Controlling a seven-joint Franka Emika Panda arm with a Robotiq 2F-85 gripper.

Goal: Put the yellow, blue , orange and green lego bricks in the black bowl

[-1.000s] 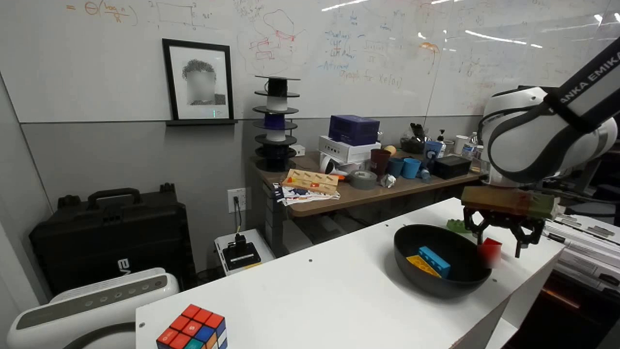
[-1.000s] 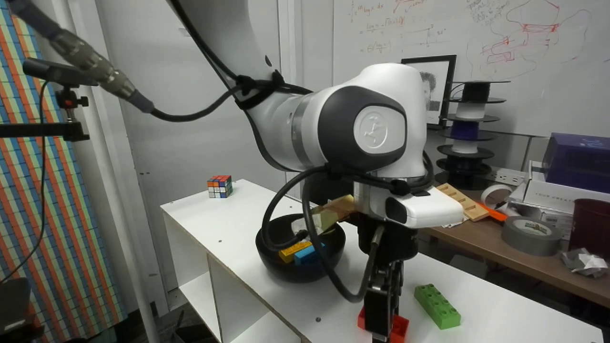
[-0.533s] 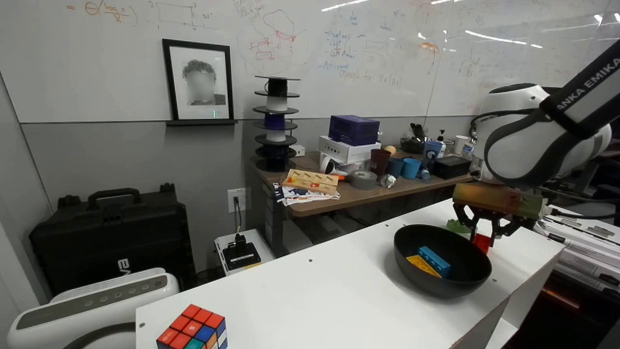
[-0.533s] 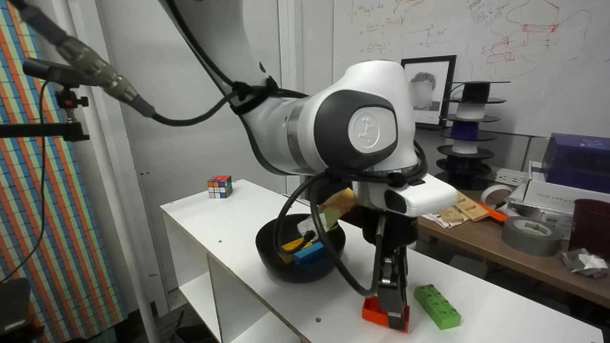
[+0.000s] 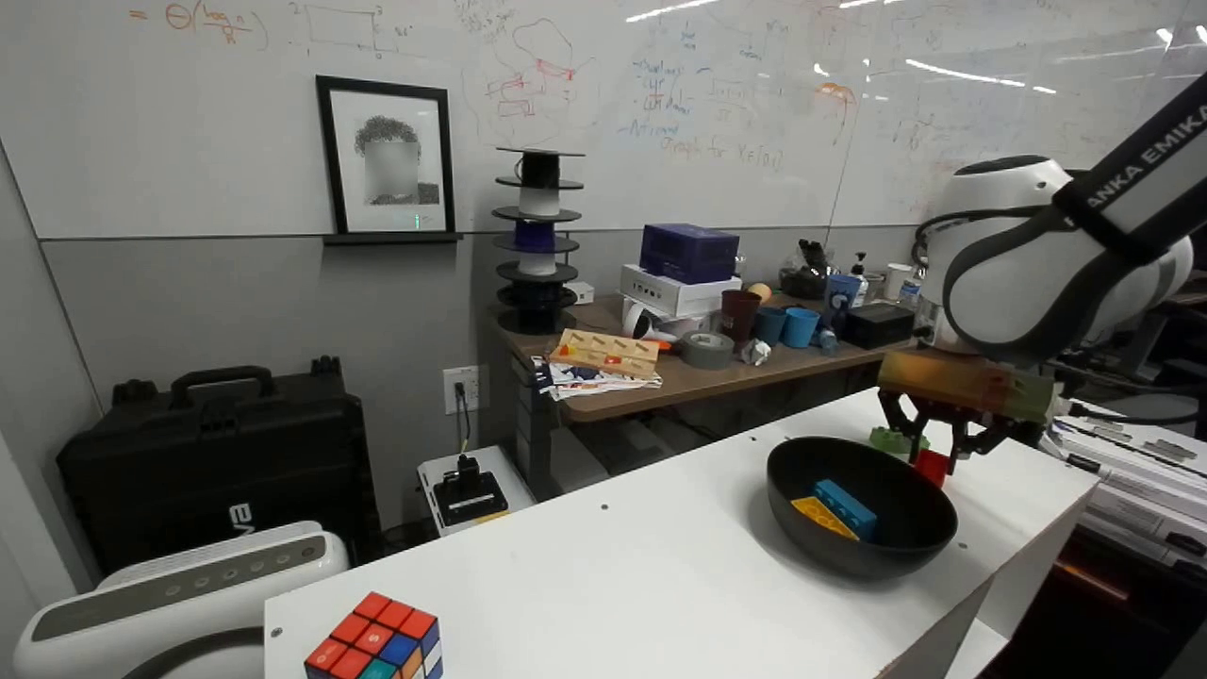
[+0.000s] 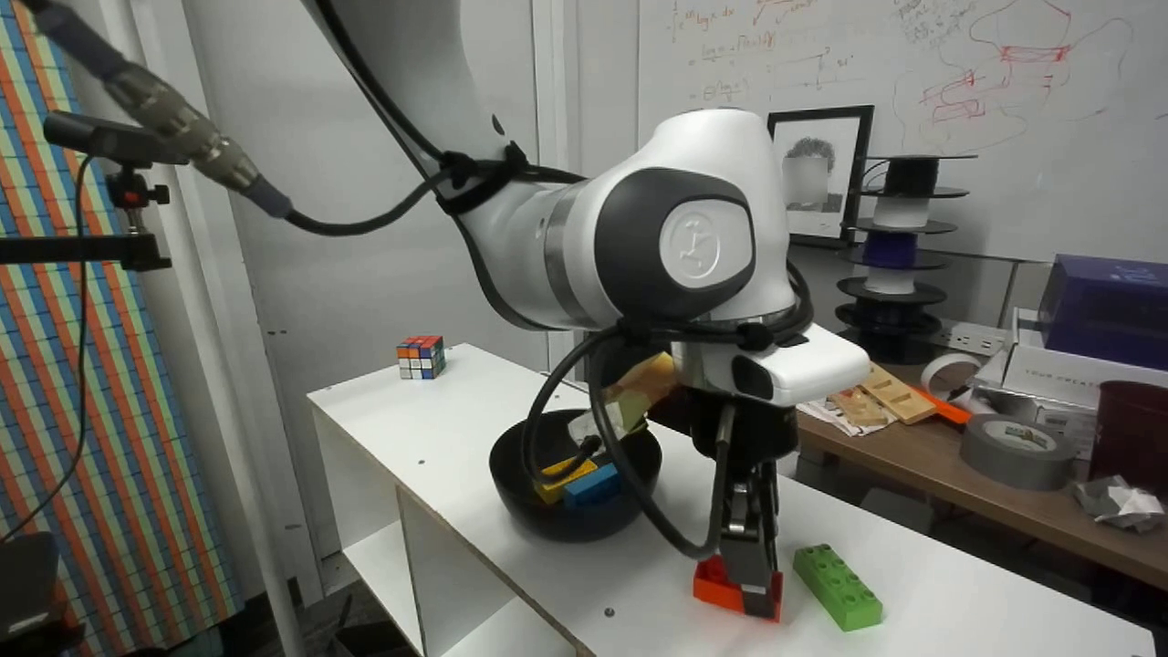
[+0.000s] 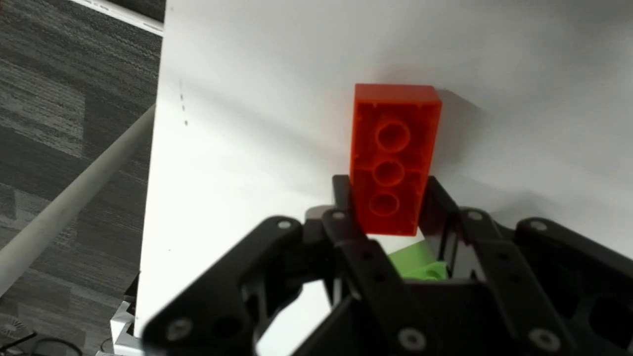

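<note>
Your tool [image 7: 388, 195] holding the red brick [image 7: 393, 158], green brick [image 6: 837, 587] near it, yellow brick [image 5: 822, 518] and blue brick [image 5: 846, 509] inside black bowl [image 5: 868, 560]

Round black bowl [image 5: 834, 558] holding yellow brick [image 5: 820, 516] and blue brick [image 5: 846, 509] side by side, green brick [image 6: 837, 589] outside it, studs up, orange-red brick [image 7: 391, 158] gripped, hollow underside up

In an exterior view, the black bowl [image 6: 570, 526] holds the yellow brick [image 6: 556, 491] beside the blue brick [image 6: 593, 484]; right of the bowl the gripper [image 6: 762, 586] touches the orange-red brick [image 6: 716, 588], and farther right lies the green brick [image 6: 838, 588].
</note>
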